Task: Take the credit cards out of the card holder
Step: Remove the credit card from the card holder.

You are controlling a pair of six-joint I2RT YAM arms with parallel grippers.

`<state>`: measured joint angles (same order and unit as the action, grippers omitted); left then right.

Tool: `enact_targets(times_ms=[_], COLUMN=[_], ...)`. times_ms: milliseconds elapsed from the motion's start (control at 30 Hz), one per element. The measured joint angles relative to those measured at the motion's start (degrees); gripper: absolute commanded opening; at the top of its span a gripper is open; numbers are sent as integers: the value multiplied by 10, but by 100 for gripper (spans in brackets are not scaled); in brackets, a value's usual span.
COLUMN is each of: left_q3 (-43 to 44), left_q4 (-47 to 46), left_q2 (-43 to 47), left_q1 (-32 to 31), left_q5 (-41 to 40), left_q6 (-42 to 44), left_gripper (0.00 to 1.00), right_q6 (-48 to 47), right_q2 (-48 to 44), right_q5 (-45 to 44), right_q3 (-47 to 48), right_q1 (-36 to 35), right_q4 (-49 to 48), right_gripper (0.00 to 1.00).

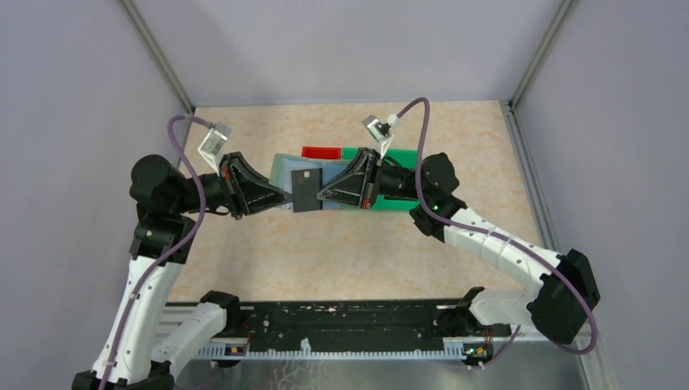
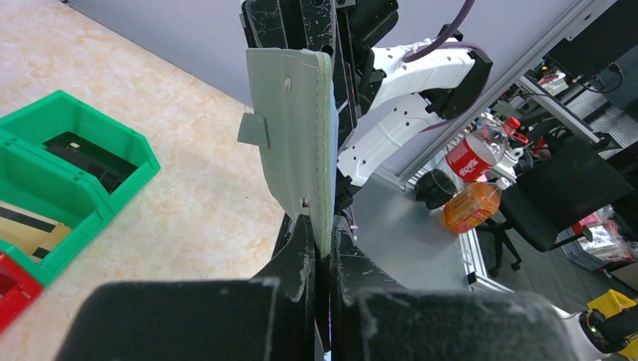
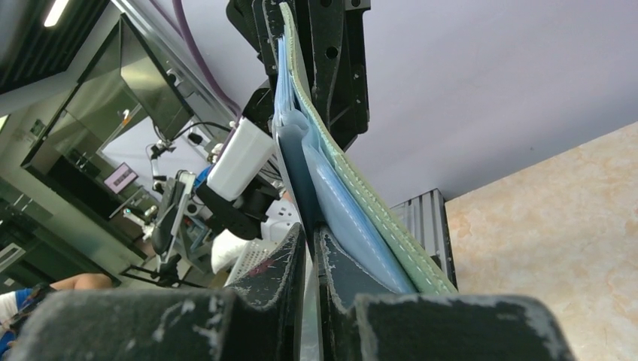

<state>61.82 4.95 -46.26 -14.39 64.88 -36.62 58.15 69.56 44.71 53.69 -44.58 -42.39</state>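
Note:
The card holder (image 1: 282, 171) is pale grey-green and is held up above the table between both arms. My left gripper (image 1: 287, 198) is shut on its left edge. In the left wrist view the holder (image 2: 293, 128) stands edge-on between my fingers (image 2: 322, 229), its small tab sticking out to the left. A dark grey credit card (image 1: 307, 188) sticks out of the holder's front. My right gripper (image 1: 322, 195) is shut on this card. In the right wrist view the card (image 3: 295, 180) runs up from my gripper (image 3: 310, 235) beside the holder's blue lining and green stitched edge (image 3: 342, 177). Other cards are hidden.
A red bin (image 1: 322, 152) and a green bin (image 1: 400, 159) stand at the back behind the holder. The left wrist view shows the green bin (image 2: 75, 162) with flat things in it and the red bin's corner (image 2: 11, 289). Grey walls enclose the table.

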Motion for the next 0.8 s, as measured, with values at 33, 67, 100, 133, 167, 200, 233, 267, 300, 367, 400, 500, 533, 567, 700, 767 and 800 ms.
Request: enact_targets(times_ms=[33,67,100,133,167,200,233,267,300,367,400,500,533,567,700,767,800], left_q3=[0,1,1,1,1,1,1,1,1,1,1,1,1,1,1,1,1], left_q4=[1,2,3,4,5,7,7,8,8,9,10,11,11,11,12,13,13], left_q2=[0,1,1,2,2,3,3,3,4,4,5,7,8,9,10,11,11], left_q1=[0,0,0,0,0,0,0,0,0,0,0,0,0,0,0,0,0], left_q5=[-1,-2,-4,-5,-6,-7,-8,-8,-8,-8,-8,-9,-8,-9,-10,-10,-11], left_q6=[1,2,3,5,5,6,7,7,7,7,7,8,9,9,15,17,17], left_gripper=[0,0,0,0,0,0,0,0,0,0,0,0,0,0,0,0,0], right_q6=[0,0,0,0,0,0,0,0,0,0,0,1,1,1,0,-1,-3], right_q2=[0,0,0,0,0,0,0,0,0,0,0,0,0,0,0,0,0], right_q5=[-1,-2,-3,-3,-3,-3,-3,-3,-3,-5,-6,-10,-10,-11,-11,-12,-12], right_q3=[0,0,0,0,0,1,1,2,4,9,10,12,12,12,12,12,12], right_q1=[0,0,0,0,0,0,0,0,0,0,0,0,0,0,0,0,0], right_q4=[0,0,0,0,0,0,0,0,3,3,3,0,0,0,0,0,1], right_gripper=[9,12,15,17,18,19,19,19,19,18,16,10,7,5,0,0,0])
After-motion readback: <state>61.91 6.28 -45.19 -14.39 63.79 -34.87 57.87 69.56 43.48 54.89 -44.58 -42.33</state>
